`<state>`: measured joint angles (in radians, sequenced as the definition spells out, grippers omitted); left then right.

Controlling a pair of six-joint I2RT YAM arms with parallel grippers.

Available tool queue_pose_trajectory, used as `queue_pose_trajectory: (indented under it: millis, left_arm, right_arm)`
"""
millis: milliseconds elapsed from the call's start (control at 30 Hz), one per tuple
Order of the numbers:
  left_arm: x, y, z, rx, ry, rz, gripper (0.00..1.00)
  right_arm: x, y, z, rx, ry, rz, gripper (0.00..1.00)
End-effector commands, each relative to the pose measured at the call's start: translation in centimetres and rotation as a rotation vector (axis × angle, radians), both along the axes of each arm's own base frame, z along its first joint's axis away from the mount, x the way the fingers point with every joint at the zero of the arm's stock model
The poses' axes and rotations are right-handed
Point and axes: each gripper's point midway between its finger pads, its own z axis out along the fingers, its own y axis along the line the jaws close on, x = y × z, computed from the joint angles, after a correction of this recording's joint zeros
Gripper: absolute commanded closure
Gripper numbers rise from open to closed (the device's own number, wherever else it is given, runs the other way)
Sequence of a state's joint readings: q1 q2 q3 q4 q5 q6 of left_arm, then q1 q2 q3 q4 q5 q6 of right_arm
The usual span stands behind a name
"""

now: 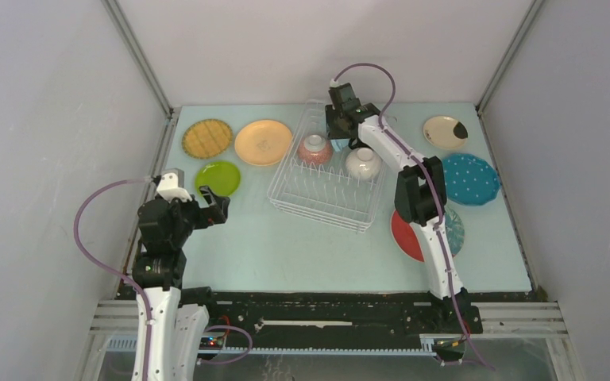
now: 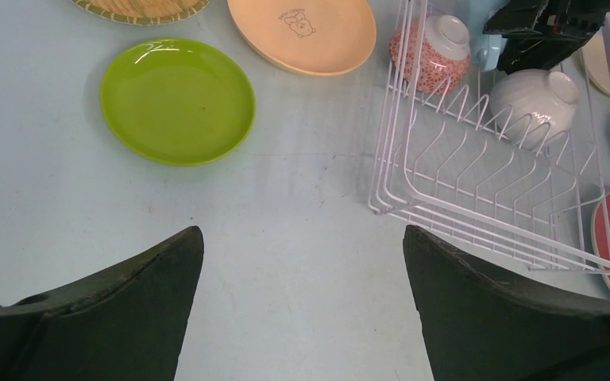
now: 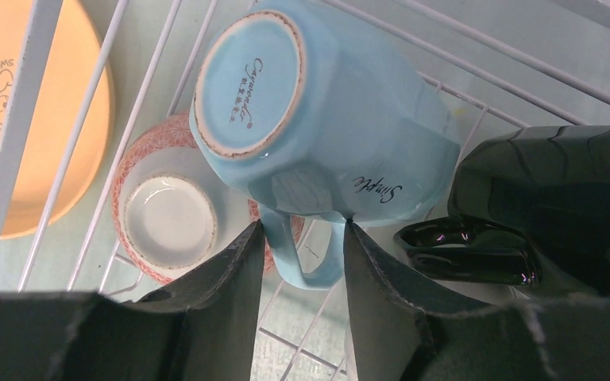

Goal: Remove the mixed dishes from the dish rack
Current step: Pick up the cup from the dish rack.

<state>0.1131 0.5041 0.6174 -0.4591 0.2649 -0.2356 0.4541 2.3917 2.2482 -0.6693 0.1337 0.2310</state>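
Pale blue table (image 1: 286, 246) between white walls: the right arm (image 1: 413, 171) stretches far forward, its right gripper (image 3: 303, 232) partly open around the handle of the upturned light-blue cup (image 3: 326, 119) inside the dish rack (image 1: 322, 213). Left of those jaws lies a red-patterned bowl (image 3: 167, 214), right a black mug (image 3: 548, 198). Held high, the left gripper (image 2: 302, 238) gapes wide and empty, with the lime green plate (image 2: 176, 99) ahead-left.

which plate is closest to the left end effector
The lime green plate, ahead of the left end effector; the yellow woven plate and orange plate lie farther back, the rest beyond the dish rack.
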Motion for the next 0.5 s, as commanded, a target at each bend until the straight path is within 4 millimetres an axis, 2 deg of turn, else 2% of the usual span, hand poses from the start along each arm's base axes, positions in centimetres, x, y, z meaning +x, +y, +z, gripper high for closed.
queue_pose_trajectory:
  millis: [0, 467]
  left_arm:
    - [0.3, -0.1, 2.2, 0.010, -0.054, -0.008, 0.00]
    - [0.4, -0.1, 2.1, 0.009, -0.051, -0.007, 0.00]
  right_arm:
    - [1.6, -1.7, -0.4, -0.029, -0.023, -0.078, 0.52]
    - [2.0, -3.8, 1.1, -0.332, -0.167, -0.041, 0.48]
